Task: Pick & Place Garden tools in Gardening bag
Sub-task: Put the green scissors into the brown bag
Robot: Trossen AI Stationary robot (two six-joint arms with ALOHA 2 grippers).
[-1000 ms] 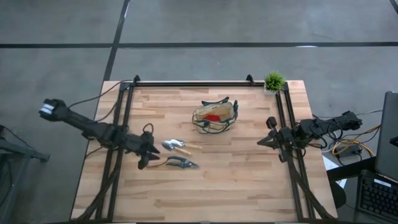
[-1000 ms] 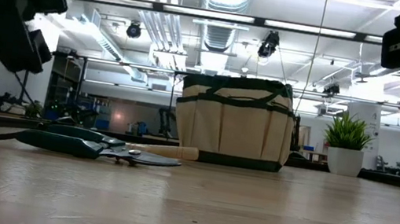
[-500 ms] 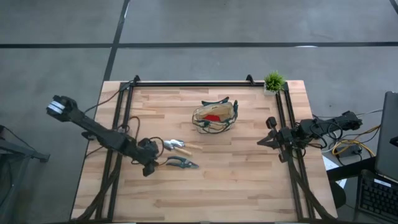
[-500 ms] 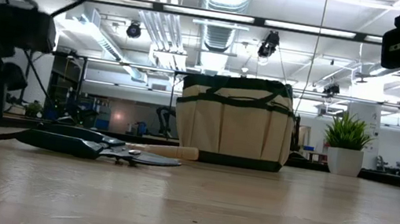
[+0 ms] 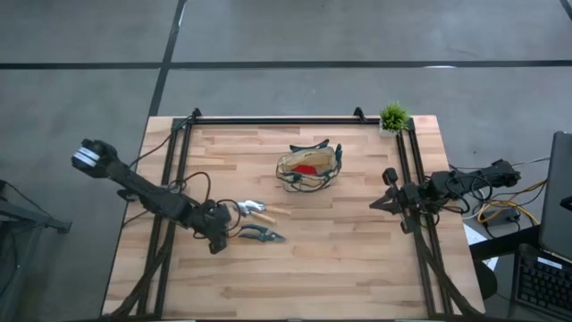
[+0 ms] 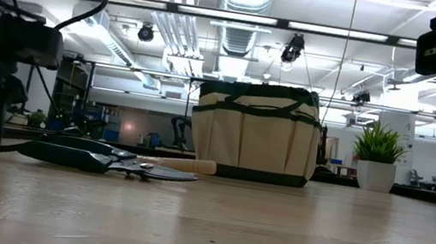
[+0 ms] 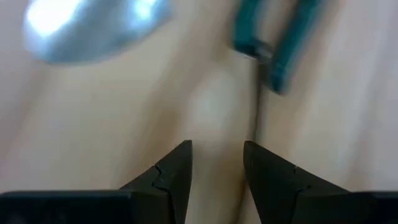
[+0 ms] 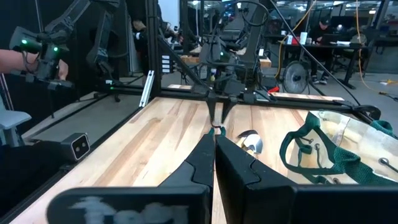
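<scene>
The pruning shears with dark teal handles lie flat on the wooden table, and the silver-bladed trowel lies just beyond them, its blade on the wood. My left gripper stands open low over the thin dark cord that runs from the shears' handle ends, pointing steeply down, with nothing between its fingers. The tan gardening bag stands upright at mid-table with a red item inside. My right gripper hangs shut and level at the table's right side.
A small green potted plant stands at the far right corner. Black frame rails run along the table's left, right and far edges. Bare wood stretches along the near side. A person sits at a desk in the room behind.
My left gripper has come down toward the table and moved a little toward the near edge and the shears' handle ends, tipping to point more steeply down. The shears, the trowel and the bag have stayed where they were.
</scene>
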